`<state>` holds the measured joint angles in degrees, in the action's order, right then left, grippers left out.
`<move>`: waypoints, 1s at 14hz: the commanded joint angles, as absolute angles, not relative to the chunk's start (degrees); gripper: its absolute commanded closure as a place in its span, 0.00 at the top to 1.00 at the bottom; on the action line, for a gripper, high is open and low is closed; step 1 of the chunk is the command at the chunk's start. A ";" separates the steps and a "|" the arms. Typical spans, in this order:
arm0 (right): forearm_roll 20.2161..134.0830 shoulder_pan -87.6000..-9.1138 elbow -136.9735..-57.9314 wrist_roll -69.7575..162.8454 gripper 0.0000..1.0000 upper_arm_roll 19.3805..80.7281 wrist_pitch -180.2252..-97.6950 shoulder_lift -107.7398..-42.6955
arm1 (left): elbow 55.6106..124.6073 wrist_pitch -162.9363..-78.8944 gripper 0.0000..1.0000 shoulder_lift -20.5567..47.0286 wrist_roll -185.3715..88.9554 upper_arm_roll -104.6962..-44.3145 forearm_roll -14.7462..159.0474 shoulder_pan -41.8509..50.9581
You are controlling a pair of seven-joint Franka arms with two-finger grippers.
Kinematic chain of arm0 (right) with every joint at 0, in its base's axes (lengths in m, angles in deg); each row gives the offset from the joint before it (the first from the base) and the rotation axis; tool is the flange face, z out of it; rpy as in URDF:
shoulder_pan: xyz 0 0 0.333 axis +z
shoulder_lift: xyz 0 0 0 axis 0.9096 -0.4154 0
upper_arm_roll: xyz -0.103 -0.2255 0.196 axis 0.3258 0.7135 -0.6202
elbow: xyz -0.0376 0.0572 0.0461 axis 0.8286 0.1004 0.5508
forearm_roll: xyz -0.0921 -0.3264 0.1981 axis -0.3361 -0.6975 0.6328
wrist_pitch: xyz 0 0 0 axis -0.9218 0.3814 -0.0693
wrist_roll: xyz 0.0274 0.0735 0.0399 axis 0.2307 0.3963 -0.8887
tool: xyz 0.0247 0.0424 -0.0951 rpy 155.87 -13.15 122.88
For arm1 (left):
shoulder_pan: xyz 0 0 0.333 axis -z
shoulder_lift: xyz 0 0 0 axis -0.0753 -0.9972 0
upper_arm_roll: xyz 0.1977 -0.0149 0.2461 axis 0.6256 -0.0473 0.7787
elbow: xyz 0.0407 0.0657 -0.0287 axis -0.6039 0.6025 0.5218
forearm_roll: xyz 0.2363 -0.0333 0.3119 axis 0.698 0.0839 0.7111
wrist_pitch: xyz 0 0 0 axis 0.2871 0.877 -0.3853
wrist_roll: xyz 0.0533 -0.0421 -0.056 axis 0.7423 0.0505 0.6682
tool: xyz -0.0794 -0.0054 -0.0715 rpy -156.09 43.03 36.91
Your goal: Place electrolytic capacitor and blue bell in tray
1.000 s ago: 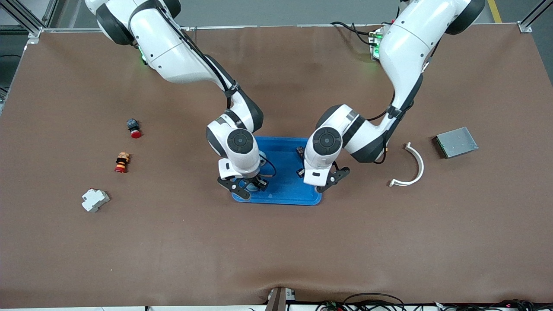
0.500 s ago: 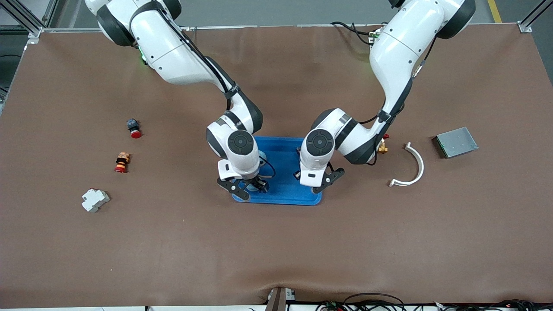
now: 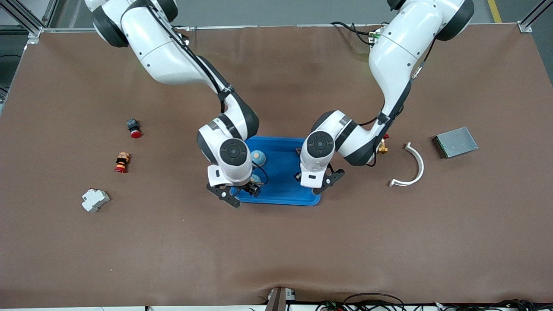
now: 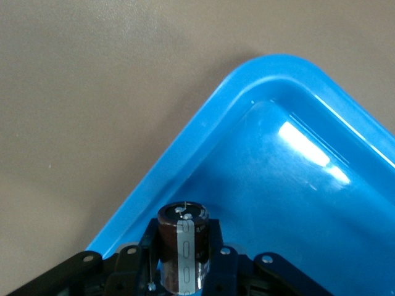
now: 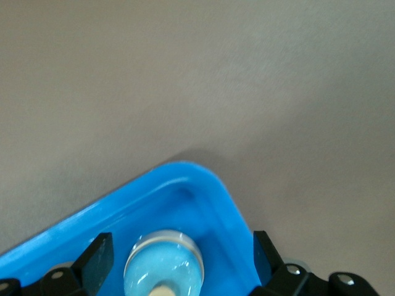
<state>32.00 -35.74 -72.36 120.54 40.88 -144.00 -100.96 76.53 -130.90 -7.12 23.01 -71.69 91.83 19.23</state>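
Right gripper [image 3: 238, 193] over the tray [image 3: 283, 194] corner toward the right arm's end, fingers [image 5: 99, 256] spread wide, holding nothing; blue bell [image 5: 163, 268] lies in the tray directly beneath, a second blue dome [image 3: 258, 157] also in the tray. Left gripper [image 3: 319, 181] over the tray's edge toward the left arm's end, clamped on the electrolytic capacitor [image 4: 183, 246]. Judgement: lower the capacitor inside the rim before opening, else it may roll off; tray is glossy moulded plastic, rounded corners; capacitor a dark-sleeved cylinder with a pale stripe.
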 commanded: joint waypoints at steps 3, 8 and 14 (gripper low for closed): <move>33.27 -42.23 -67.35 104.54 1.00 39.16 -131.04 -98.95 | 75.21 -131.19 0.29 -7.99 23.83 -70.68 93.01 20.11; 33.80 -49.01 -67.34 89.30 1.00 39.51 -128.37 -94.65 | 75.21 -131.19 1.00 -7.64 23.65 -70.59 93.27 20.64; 33.27 -53.14 -67.34 81.31 1.00 39.95 -128.46 -91.75 | 75.21 -130.58 1.00 -6.67 23.74 -70.68 96.44 20.73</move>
<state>33.02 -51.69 -66.47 84.97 40.61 -128.89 -94.09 75.84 -131.30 -7.42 23.01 -71.47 95.21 19.89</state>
